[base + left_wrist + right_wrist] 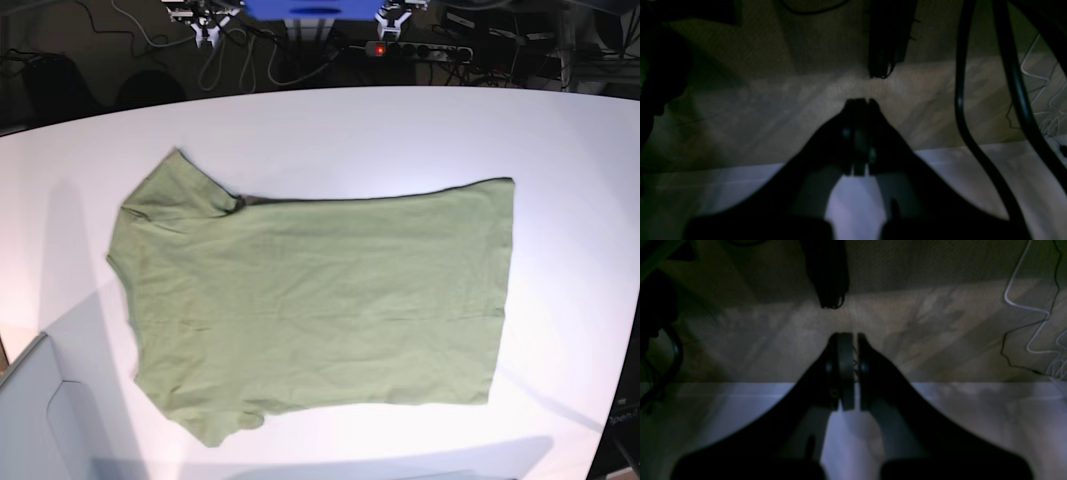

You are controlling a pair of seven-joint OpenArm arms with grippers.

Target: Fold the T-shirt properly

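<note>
Peering through dim, blurry wrist views, I see my left gripper (pixel 860 101) and right gripper (pixel 848 336) both clenched on nothing, over the table edge (pixel 940 386). The T-shirt (pixel 320 300) lies flat on the white table, apart from both and visible only from base.
</note>
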